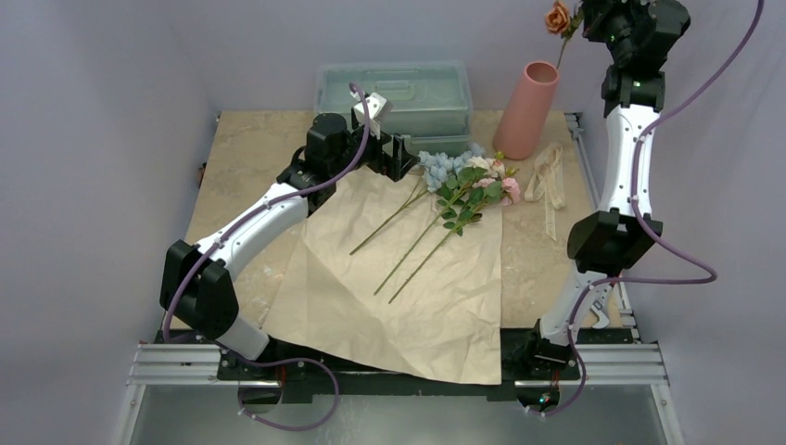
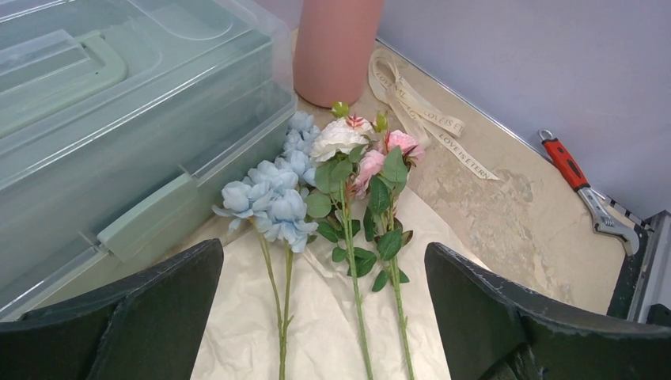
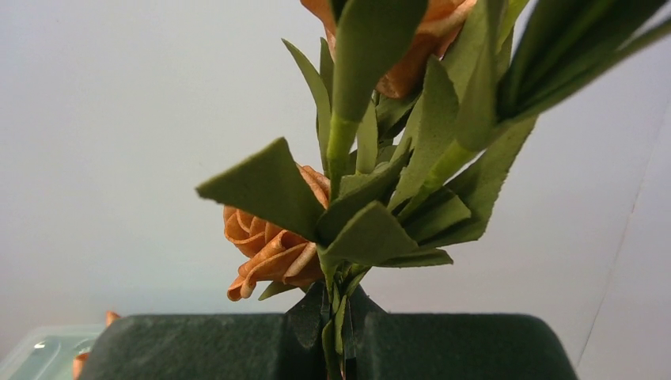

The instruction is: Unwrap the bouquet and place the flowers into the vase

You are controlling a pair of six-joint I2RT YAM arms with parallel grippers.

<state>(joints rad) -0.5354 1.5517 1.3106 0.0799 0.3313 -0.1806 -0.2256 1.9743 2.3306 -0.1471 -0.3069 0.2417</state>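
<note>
We note the right gripper [image 3: 339, 336] at the upper right of the top view, jaws pinching the stem of an orange flower [image 1: 557, 17] above the vase [image 1: 528, 109]. The left gripper [image 2: 324, 309], mid-frame, has its jaws spread wide, facing the other flowers [image 1: 468, 181] lying on the paper [image 1: 408, 297].

On paper [image 1: 408, 297] lie flowers [image 1: 463, 190] — vase [image 1: 526, 111] behind; box [image 1: 394, 93] left.

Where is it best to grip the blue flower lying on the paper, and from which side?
Grip the blue flower on its bare stem below the bloom, from above, jaws across it. The stem lies flat on the paper, thin and leafless there; the soft bloom would probably crush.
</note>
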